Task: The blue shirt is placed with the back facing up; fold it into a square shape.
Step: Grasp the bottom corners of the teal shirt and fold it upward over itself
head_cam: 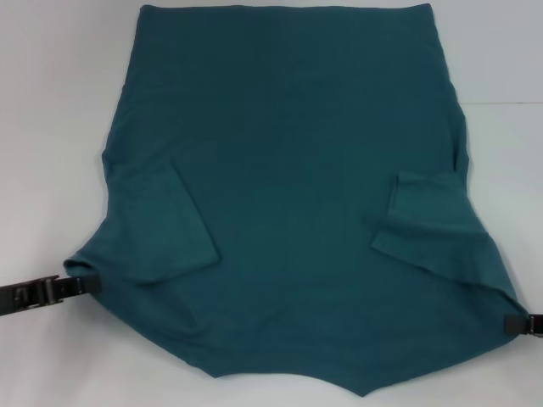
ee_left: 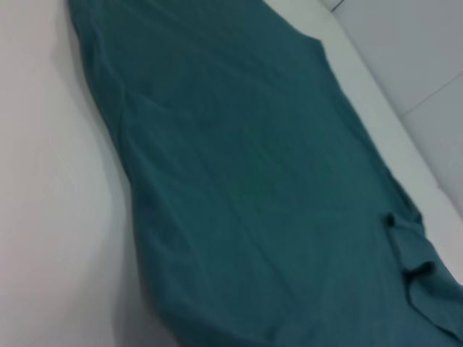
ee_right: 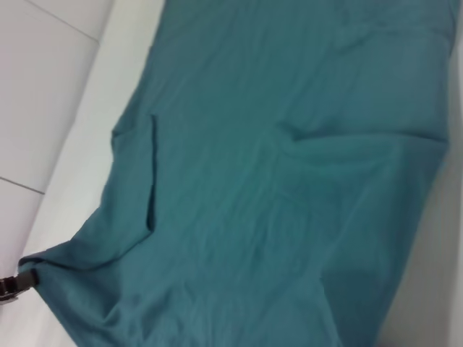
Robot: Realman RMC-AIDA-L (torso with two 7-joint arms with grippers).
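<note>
head view: shirt (head_cam: 288,195) spread plain side up on table (head_cam: 51,102), sleeves folded inward. left gripper (head_cam: 81,287) pinching near left corner, right gripper (head_cam: 516,324) pinching near right corner. i judge cloth light, limp, will sag and slide; hold at corners.

left wrist view: shirt's body, both side edges and a folded sleeve, no fingers.

right wrist view: adds left gripper (ee_right: 27,278) clamped on far-off corner, folded sleeve crease.

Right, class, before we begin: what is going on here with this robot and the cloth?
A two-armed robot is partway through folding the blue shirt, which lies plain side up on a white table. Both sleeves are already folded in over the body. The left gripper pinches the shirt's near left corner, and the right gripper is at the near right corner, both low at the table's near edge. The shirt is not yet a square.
</note>
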